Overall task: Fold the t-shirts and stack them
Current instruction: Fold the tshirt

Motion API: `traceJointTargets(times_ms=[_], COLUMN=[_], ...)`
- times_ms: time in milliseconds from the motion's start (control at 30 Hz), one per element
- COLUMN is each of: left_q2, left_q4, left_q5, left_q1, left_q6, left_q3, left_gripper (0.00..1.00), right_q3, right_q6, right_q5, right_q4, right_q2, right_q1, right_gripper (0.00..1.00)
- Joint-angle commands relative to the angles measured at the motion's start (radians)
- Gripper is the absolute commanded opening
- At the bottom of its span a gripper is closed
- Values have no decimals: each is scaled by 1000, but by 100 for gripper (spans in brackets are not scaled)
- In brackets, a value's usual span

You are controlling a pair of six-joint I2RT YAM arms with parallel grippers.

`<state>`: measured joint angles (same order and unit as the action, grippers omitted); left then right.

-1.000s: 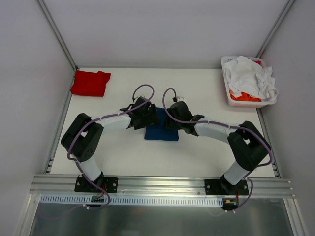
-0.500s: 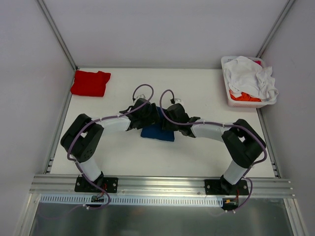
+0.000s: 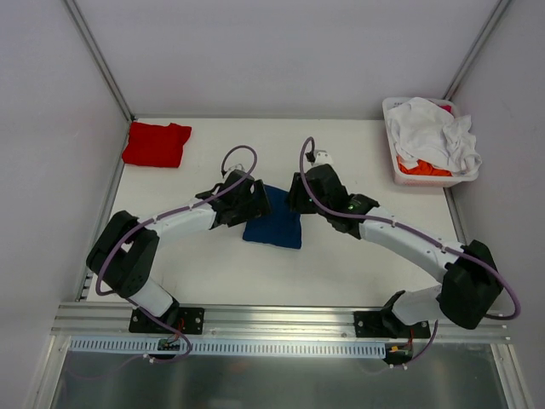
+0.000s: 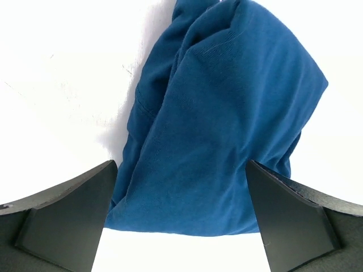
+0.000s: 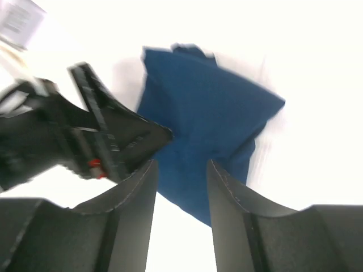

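Observation:
A navy blue t-shirt (image 3: 274, 228) lies folded in a small bundle mid-table, its print hidden. My left gripper (image 3: 254, 205) sits at its left edge, open. In the left wrist view the blue t-shirt (image 4: 227, 124) lies between and beyond the widely spread fingers (image 4: 68, 221), ungripped. My right gripper (image 3: 298, 197) hovers over the shirt's far right corner, open. The right wrist view shows the shirt (image 5: 210, 119) below an empty gap between the fingers (image 5: 244, 221). A red t-shirt (image 3: 156, 143) lies folded at the far left corner.
A white bin (image 3: 400, 175) at the far right holds crumpled white (image 3: 434, 132) and orange (image 3: 423, 168) t-shirts. Grey walls close in the table on three sides. The left gripper's body (image 5: 96, 141) appears in the right wrist view, close beside the right fingers.
The right arm has swung its elbow out to the right and pulled its gripper back off the blue shirt. The left arm has risen slightly. The blue bundle has shifted slightly.

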<state>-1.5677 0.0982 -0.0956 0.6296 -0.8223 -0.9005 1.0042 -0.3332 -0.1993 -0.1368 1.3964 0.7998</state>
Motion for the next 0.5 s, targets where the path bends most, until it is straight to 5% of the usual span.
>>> traceJointTargets(times_ms=[0, 367, 467], left_q2=[34, -28, -38], left_q4=[28, -8, -34], left_q5=[-27, -23, -7], left_q1=[9, -8, -13], left_q6=[12, 12, 9], left_q3=[17, 80, 94], left_gripper=[98, 99, 92], right_q3=[60, 54, 43], right_q6=[52, 92, 97], right_q5=[-40, -117, -130], right_q4=[-70, -150, -156], right_q2=[-76, -272, -313], right_q1=[2, 1, 2], right_gripper=[43, 44, 44])
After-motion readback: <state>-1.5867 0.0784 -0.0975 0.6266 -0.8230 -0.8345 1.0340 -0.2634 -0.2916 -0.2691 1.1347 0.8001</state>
